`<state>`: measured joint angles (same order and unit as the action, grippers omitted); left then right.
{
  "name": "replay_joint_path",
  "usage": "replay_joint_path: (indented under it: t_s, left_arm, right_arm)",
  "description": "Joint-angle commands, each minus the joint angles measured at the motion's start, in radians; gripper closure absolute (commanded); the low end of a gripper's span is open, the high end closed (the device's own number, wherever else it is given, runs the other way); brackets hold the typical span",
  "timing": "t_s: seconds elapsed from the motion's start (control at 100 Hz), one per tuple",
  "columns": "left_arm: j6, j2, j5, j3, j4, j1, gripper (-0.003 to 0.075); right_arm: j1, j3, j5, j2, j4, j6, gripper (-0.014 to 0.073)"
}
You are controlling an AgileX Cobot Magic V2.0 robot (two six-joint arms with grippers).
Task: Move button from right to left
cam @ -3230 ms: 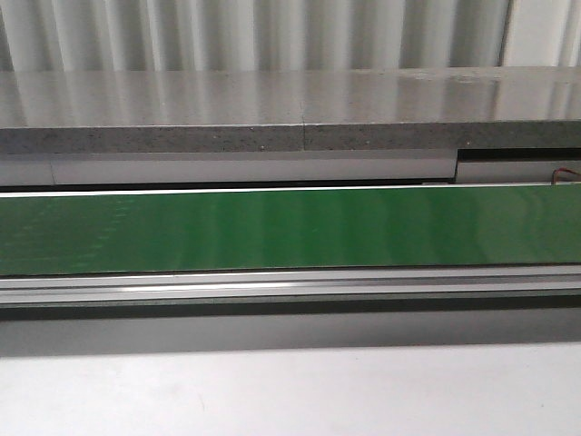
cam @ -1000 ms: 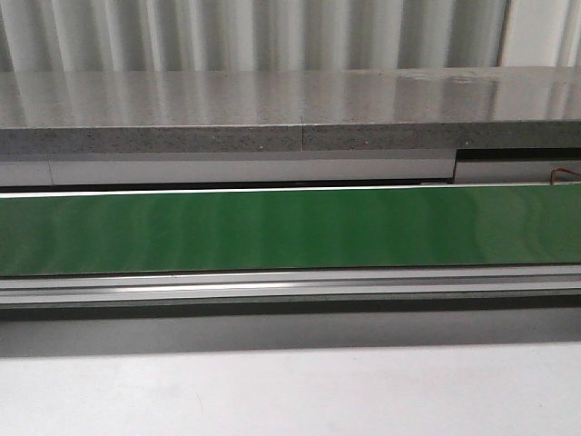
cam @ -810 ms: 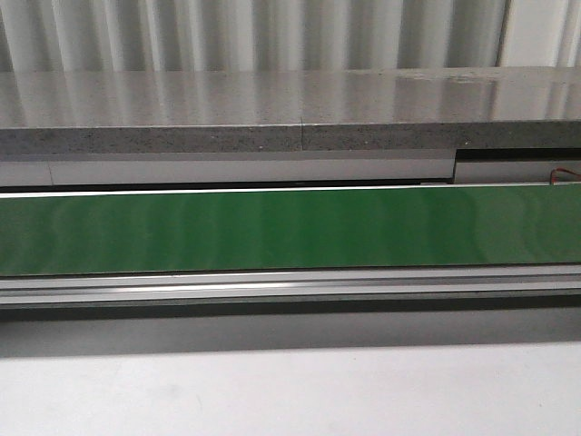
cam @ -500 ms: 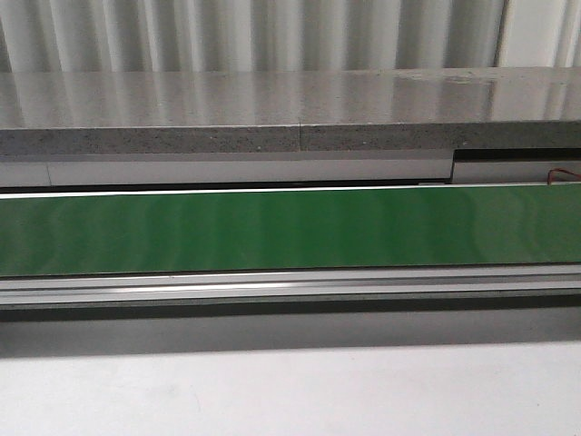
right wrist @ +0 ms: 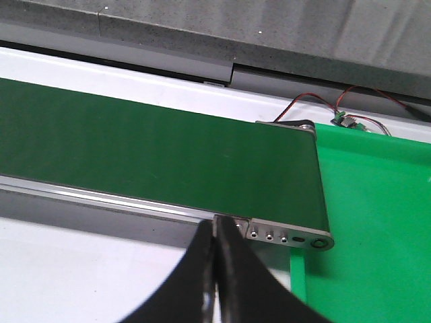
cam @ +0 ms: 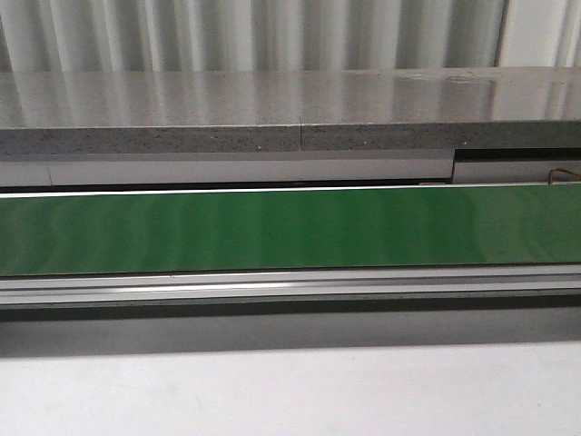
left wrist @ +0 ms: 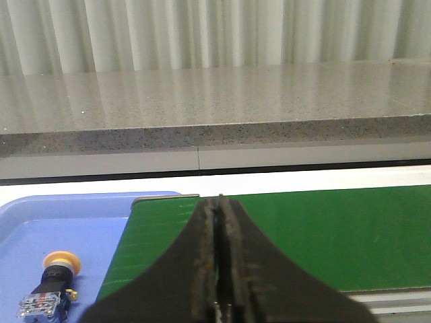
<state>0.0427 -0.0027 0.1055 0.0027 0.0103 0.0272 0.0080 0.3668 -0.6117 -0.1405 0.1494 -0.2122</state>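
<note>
My left gripper (left wrist: 217,269) is closed, its two dark fingers (left wrist: 202,259) pressed flat together with only a thin seam between them and nothing caught in it. The inner edges look worn and rough. My right gripper (right wrist: 216,269) is closed as well, its black fingers (right wrist: 200,272) meeting along a narrow line, with nothing held. Each pair tapers from a broad base up to a slim tip, seen from my wrist cameras. Neither of my arms nor grippers shows in the front view.
</note>
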Motion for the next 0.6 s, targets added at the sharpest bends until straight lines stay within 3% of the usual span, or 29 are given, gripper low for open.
replay_joint_path:
  t_s: [0.0, 0.36, 0.59]
  left_arm:
    - [-0.002, -0.034, -0.071, 0.04, 0.011, -0.003, 0.0741]
    - [-0.002, -0.034, -0.071, 0.04, 0.011, -0.003, 0.0741]
    - [-0.002, -0.034, -0.071, 0.04, 0.011, -0.003, 0.0741]
  right_arm:
    - [0.0, 0.023, 0.078, -0.011, 0.006, -0.008, 0.0661]
    - [0.0, 0.023, 0.078, -0.011, 0.006, -0.01, 0.0661]
    - [-0.002, 0.017, 0.082, -0.011, -0.129, -0.01, 0.0661]
